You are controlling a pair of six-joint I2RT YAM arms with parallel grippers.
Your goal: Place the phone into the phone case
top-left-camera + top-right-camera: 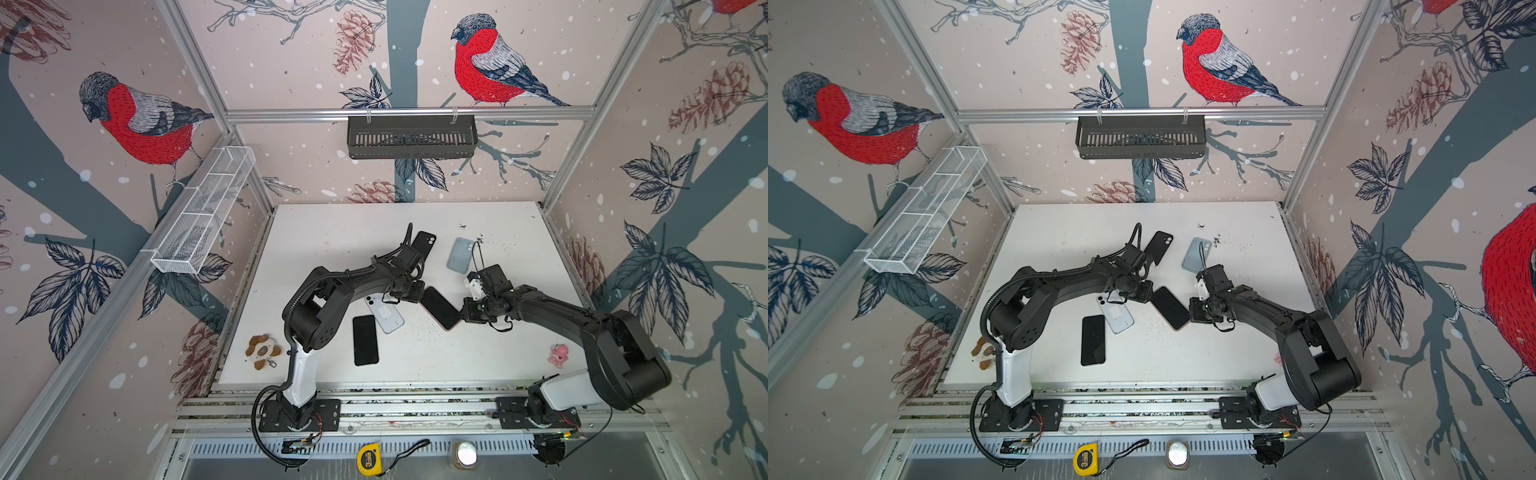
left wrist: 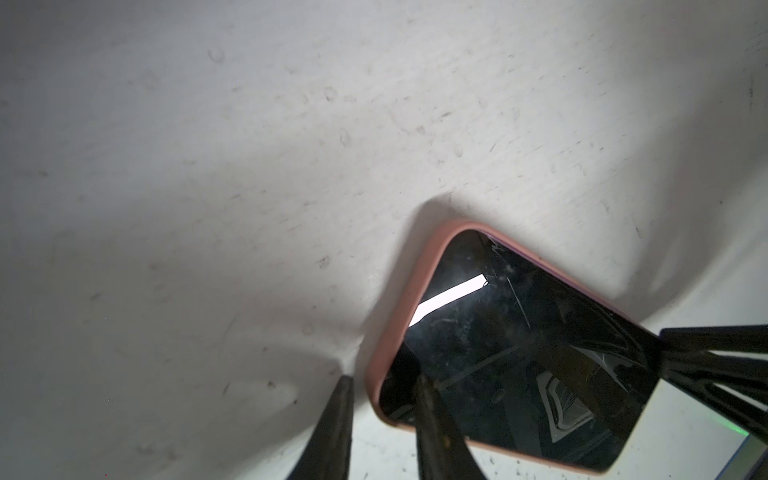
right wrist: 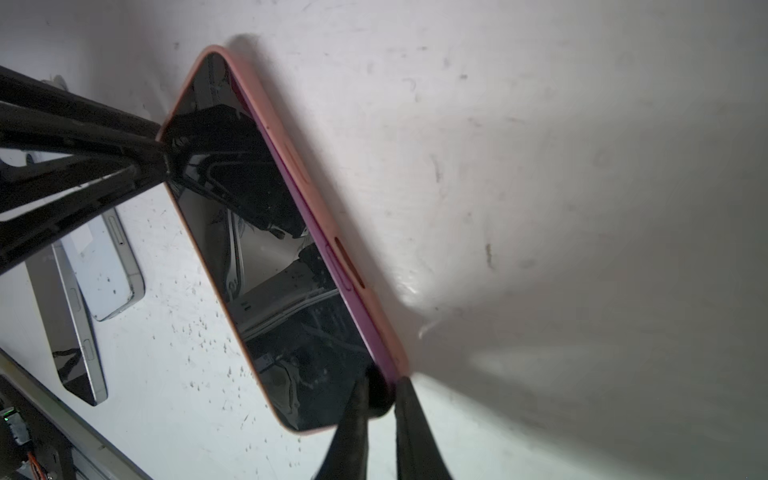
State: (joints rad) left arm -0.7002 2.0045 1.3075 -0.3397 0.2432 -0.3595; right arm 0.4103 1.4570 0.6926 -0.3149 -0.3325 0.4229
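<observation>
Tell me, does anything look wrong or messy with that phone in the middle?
The phone looks not fully seated: its purple side shows above the pink case along one long edge. Also, dark specks litter the white table beside it.

Tape measure (image 1: 368, 459); pink toy (image 1: 558, 355), possibly a pig.

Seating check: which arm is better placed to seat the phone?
Likely right: right end effector pinches the corner with the phone's purple edge above the pink case; left end effector grips the far end.
</observation>
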